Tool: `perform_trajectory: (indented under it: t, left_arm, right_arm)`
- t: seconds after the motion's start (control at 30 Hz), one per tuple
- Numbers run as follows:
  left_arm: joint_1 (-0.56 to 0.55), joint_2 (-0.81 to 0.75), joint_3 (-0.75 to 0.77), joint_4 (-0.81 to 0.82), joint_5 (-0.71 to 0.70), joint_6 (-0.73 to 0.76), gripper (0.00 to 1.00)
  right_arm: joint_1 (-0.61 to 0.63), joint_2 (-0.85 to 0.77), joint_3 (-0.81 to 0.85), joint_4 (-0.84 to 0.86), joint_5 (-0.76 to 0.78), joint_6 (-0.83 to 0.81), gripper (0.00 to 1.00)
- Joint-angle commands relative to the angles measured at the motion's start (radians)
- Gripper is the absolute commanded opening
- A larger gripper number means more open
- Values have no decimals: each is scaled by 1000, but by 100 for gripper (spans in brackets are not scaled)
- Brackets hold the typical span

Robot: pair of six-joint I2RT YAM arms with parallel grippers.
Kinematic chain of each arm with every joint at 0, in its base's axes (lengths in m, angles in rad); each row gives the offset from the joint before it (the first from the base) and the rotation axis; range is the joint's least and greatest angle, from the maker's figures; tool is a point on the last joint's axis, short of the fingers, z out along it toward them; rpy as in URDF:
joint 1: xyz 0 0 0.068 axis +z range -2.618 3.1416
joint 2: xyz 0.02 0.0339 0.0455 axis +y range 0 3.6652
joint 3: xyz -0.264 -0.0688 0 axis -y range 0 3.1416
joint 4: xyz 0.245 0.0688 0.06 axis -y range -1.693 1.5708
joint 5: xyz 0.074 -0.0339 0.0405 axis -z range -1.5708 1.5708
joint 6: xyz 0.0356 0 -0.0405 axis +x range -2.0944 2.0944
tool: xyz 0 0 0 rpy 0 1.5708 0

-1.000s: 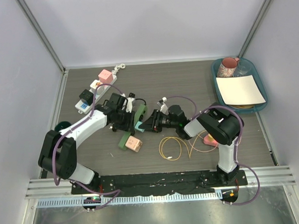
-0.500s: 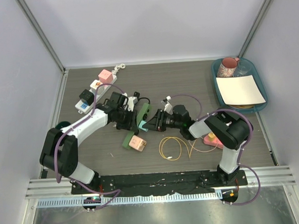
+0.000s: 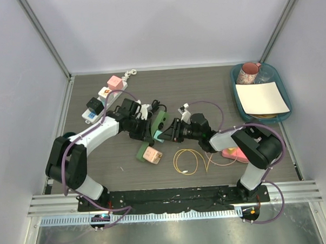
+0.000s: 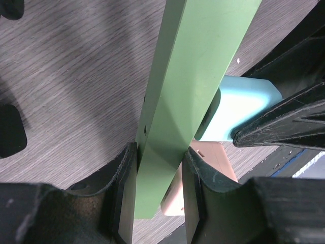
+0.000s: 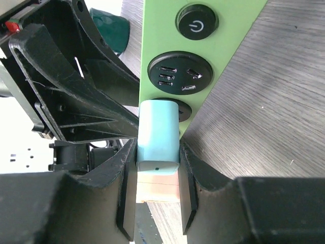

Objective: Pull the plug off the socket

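So the left claw [image 4: 160, 173] is clamped tight on the green power strip [image 4: 198, 61]. The right claw [image 5: 157, 173] pinches the light-blue plug [image 5: 158, 132], which looks seated in its socket [image 5: 184, 109], so only the pull remains.

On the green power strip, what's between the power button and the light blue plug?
An empty round socket sits between the power button and the light blue plug on the green power strip; the right wrist view shows it.
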Motion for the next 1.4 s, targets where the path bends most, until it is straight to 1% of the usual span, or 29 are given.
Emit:
perform_trajectory:
  t: [0.0,0.07,0.13,0.23,0.37,0.43,0.5,0.6,0.67,0.7,0.73,0.83,0.93,0.97,1.0,1.03,1.17,1.33,1.37]
  left_arm:
    - [101,26,-11,-103,-481,19,0]
    - [102,29,-11,-102,-489,18,0]
    - [105,35,-11,-102,-489,15,0]
    - [107,43,-10,-102,-490,13,0]
    - [108,44,-10,-101,-489,13,0]
    - [108,43,-10,-99,-477,16,0]
    - [107,26,-16,-89,-449,18,0]
    - [105,1,-19,-73,-414,25,0]
    - [105,-19,-25,-47,-385,28,0]
    - [104,-43,-34,-37,-371,27,0]
    - [105,-57,-37,-20,-339,24,0]
    - [102,-101,-47,3,-308,22,0]
    - [96,-137,-53,26,-254,18,0]
    - [93,-145,-53,34,-240,16,0]
    - [91,-149,-53,39,-220,13,0]
    - [91,-157,-53,49,-193,12,0]
    - [90,-195,-54,68,-127,-2,0]
    - [90,-238,-71,120,-46,-31,0]
    - [88,-243,-71,126,-38,-39,0]
  right_arm:
    - [-39,-66,-83,66,-107,-46,1]
    - [-42,-46,-128,227,-147,18,1]
    - [-47,-60,-142,244,-143,25,1]
    - [-49,-103,-132,102,-139,-50,1]
    - [-58,-199,-129,62,-179,-55,1]
    - [-58,-227,-119,-4,-170,-82,1]
    - [-58,-250,-113,-28,-164,-93,1]
    - [-58,-265,-74,-111,-129,-132,1]
    - [-59,-268,-50,-223,-72,-190,1]
    - [-62,-255,-13,-267,-25,-213,1]
    - [-65,-242,8,-348,-5,-233,1]
    - [-87,-204,93,-473,48,-291,1]
    - [-113,-158,159,-530,78,-325,5]
    - [-122,-135,177,-545,81,-328,9]
    - [-128,-115,212,-559,83,-334,9]
    - [-144,-72,225,-571,80,-337,10]
    - [-179,1,263,-562,66,-340,14]
    - [-223,55,311,-570,39,-353,19]
    - [-230,64,315,-570,31,-354,22]
